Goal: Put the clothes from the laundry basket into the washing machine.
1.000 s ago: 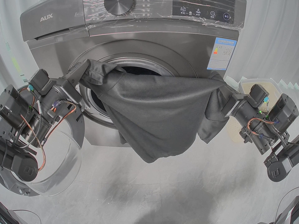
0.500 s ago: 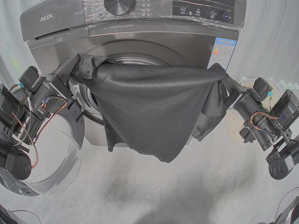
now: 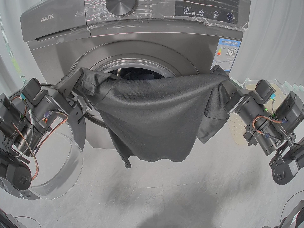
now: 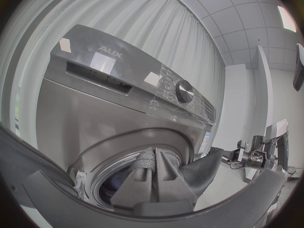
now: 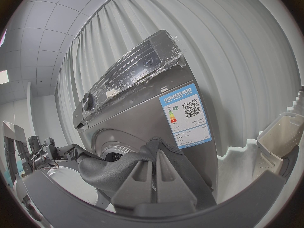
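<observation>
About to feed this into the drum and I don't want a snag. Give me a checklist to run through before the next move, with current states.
1. Hold by left gripper on the dark garment: ok, shut on one end.
2. Hold by right gripper: ok, shut on the other end.
3. Door swung open, out of the way: ok.
4. Garment lined up with the drum opening: not ok; it is stretched wide, with its right end past the rim, near the label.
5. Room in the drum: cannot tell; dark clothes show inside, and the garment hides most of the opening.
</observation>
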`<state>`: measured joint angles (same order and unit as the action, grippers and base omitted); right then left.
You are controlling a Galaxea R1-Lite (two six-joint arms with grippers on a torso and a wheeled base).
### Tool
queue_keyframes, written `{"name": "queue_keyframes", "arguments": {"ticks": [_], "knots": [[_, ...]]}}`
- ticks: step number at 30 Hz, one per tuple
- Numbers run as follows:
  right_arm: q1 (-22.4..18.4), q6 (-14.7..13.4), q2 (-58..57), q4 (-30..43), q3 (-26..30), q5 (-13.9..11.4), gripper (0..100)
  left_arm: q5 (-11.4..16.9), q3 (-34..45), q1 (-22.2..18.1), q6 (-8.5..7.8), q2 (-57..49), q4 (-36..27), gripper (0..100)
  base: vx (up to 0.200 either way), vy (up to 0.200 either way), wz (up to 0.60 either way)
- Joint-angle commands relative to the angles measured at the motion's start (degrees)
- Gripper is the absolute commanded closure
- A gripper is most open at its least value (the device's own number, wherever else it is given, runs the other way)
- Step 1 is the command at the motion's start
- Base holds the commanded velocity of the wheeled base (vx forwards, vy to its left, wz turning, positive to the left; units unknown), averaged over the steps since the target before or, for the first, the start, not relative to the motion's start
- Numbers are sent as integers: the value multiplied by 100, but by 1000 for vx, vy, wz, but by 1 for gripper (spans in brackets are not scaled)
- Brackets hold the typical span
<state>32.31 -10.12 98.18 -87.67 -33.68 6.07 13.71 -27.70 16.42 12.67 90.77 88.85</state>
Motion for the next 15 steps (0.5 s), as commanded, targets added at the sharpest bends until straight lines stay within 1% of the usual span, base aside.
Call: {"name": "queue_keyframes", "arguments": {"ticks": [1, 7, 11, 12, 15], "knots": [[39, -25, 69, -4, -7, 8, 100, 96, 159, -25, -10, 20, 1, 100, 0, 0, 0], [65, -25, 140, -22, -7, -1, 100, 149, 388, -86, -80, 37, -8, 100, 0, 0, 0], [39, -34, 131, -22, -42, 8, 100, 404, 449, -394, -159, 72, -8, 100, 0, 0, 0], [30, -34, 131, -13, -51, 8, 100, 457, 458, -447, -150, 81, -8, 100, 0, 0, 0], [-14, -34, 131, -13, -68, 8, 100, 492, 441, -535, -150, 90, -8, 100, 0, 0, 0]]}}
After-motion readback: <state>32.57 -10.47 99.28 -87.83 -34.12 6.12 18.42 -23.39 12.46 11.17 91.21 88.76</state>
